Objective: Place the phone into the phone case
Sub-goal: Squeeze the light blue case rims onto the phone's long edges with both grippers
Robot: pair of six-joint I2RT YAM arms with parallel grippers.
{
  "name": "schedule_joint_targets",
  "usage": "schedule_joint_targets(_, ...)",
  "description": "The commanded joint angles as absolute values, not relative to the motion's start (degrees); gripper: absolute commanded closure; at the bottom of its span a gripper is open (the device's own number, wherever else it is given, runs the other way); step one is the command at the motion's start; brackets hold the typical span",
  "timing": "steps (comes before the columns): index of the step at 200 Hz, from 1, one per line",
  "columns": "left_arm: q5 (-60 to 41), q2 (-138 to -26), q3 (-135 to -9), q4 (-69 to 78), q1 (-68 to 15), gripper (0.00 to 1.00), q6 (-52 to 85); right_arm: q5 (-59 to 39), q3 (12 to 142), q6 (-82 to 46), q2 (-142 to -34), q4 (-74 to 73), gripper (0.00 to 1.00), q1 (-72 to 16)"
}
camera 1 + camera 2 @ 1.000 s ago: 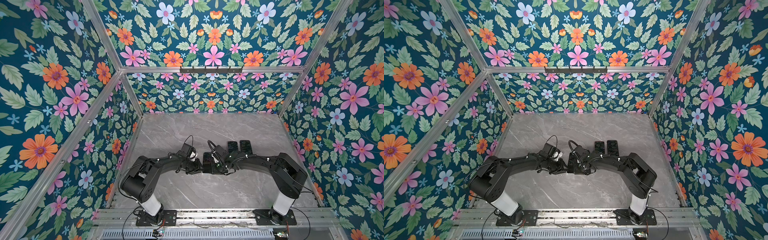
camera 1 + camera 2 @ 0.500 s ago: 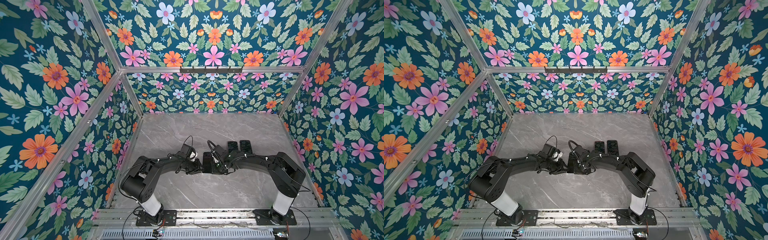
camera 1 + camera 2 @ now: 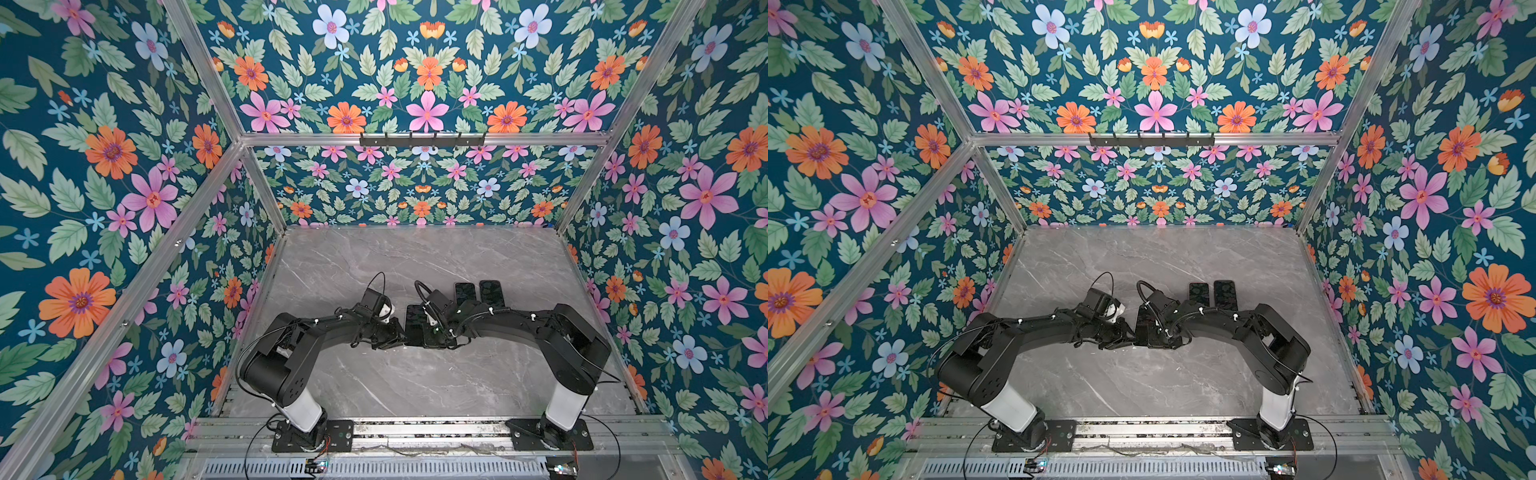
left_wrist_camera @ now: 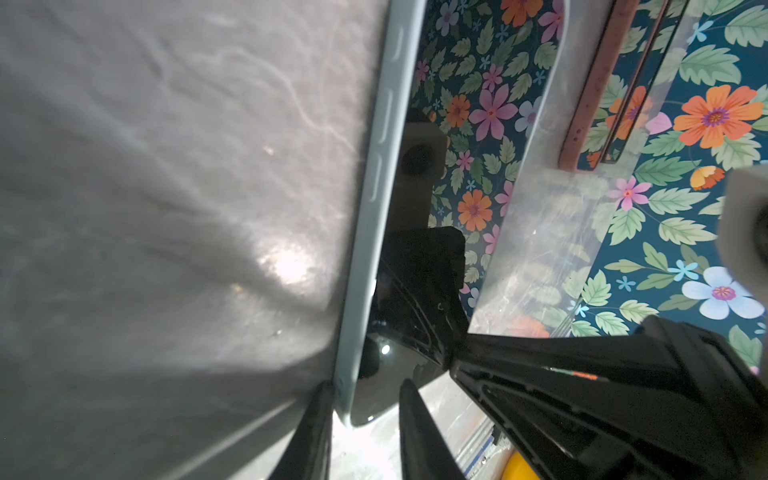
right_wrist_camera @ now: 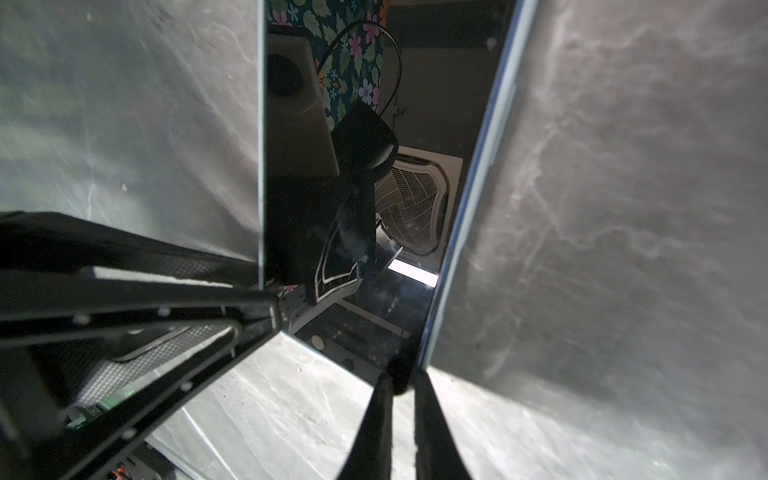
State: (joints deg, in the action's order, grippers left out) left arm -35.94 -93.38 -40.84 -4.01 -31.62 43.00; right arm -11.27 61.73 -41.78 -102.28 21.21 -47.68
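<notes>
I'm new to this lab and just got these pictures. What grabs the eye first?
The bright floral wallpaper covering every wall hits first, around a grey marble-look tabletop. At its middle two black robot arms meet, left claw and right claw each at a corner of a dark glossy phone rimmed by a pale blue phone case. Two more dark phones lie side by side just behind the right arm.

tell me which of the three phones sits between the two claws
The front phone, at the middle, with the left claw and right claw on its edges. The two back phones lie side by side, untouched.
</notes>
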Motion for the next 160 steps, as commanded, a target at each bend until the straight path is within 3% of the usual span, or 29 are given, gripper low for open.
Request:
schedule_joint_targets(1, -34.73, -92.29, -41.53, -7.76, -31.69, 0.7, 40.92, -9.19, 61.54, -41.31, -99.44, 21.26, 0.82, -47.86)
schedule_joint_targets(54, -34.23, -92.1, -42.5, -10.28, -31.64, 0.56, 39.4, -11.43, 59.19, -42.32, -98.85, 17.89, 0.62, -46.01)
schedule_joint_targets(75, -34.66, -93.02, -42.64, -9.82, -31.6, 0.55, 39.36, -13.38, 58.13, -43.15, -99.49, 15.66, 0.57, -45.39)
schedule_joint_targets(160, -37.07, -95.4, -41.66, -5.47, -31.82, 0.58, 41.3, -16.78, 57.11, -44.12, -102.3, 11.16, 0.66, -44.61)
